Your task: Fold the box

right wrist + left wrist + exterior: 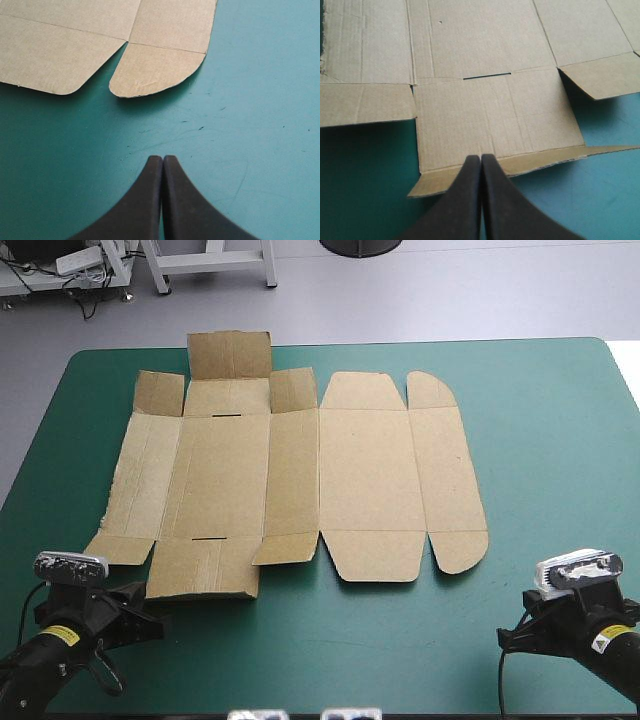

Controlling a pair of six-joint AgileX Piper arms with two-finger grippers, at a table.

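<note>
Box [290, 470] lies flat, near flap [495, 122] partly hidden by left claw [481, 158].

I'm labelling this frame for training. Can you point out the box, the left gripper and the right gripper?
box [365, 475]: high view, on its flat wide panel.
left gripper [481, 158]: left wrist view, where its shut fingertips meet.
right gripper [163, 158]: right wrist view, where its shut fingertips meet.

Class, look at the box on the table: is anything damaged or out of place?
On the box, the left edge looks ragged, as if torn. Flaps near the left gripper curl up instead of lying flat.
</note>
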